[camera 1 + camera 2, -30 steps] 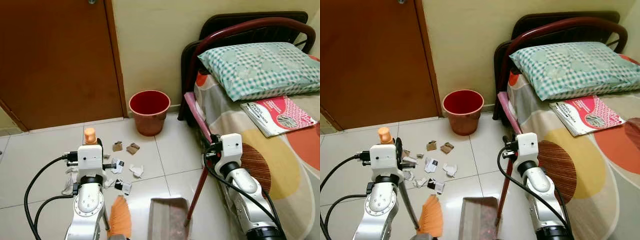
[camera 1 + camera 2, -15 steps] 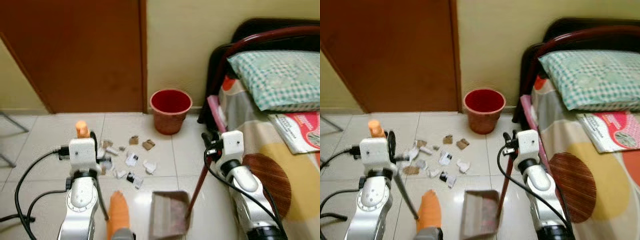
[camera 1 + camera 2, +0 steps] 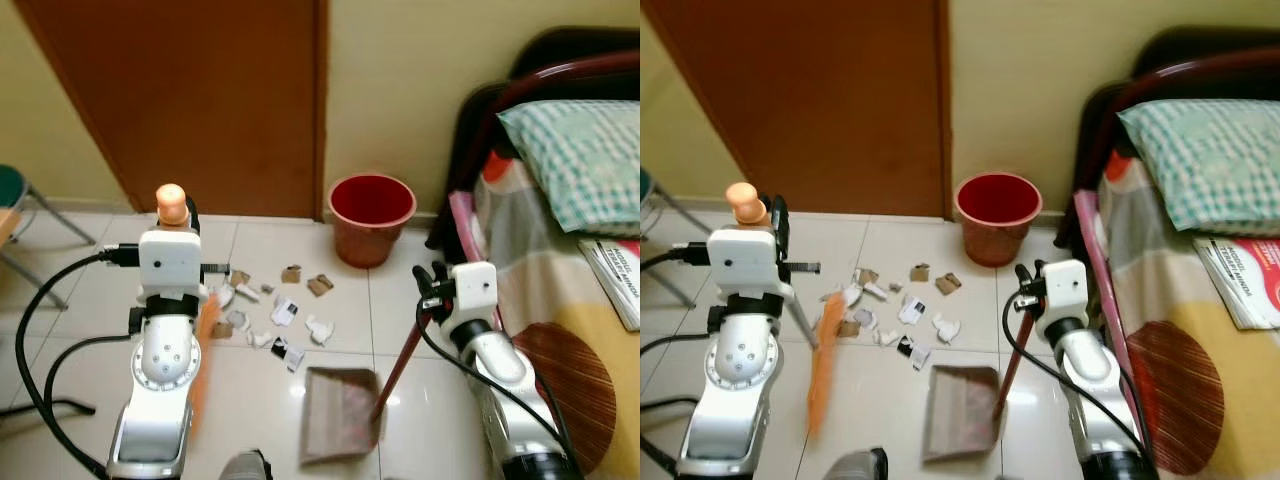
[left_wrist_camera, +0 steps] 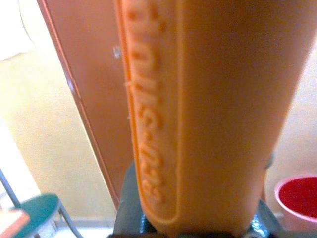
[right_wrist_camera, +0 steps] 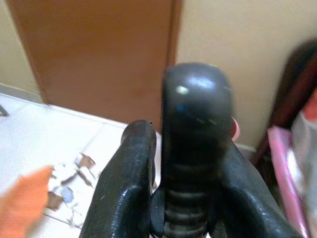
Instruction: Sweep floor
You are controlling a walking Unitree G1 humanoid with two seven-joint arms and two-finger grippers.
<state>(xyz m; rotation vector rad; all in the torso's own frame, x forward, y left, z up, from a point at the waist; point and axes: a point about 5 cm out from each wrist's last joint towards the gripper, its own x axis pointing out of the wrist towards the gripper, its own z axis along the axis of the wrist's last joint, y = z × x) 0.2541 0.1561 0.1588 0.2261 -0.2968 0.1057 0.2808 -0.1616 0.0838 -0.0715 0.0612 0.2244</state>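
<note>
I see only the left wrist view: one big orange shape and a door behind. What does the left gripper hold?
Observer: The orange broom handle; the left gripper is shut on it.
Operator: Where are the bristles?
Observer: The broom's orange bristles are blurred, on the floor left of the paper scraps.
Operator: And the dustpan?
Observer: The dustpan lies on the tiles just in front of the scraps; the right gripper is shut on its handle.
Operator: Is a bin near?
Observer: Yes, a red bucket stands by the wall beyond the scraps.

Head eyes down — wrists close (doorward).
</note>
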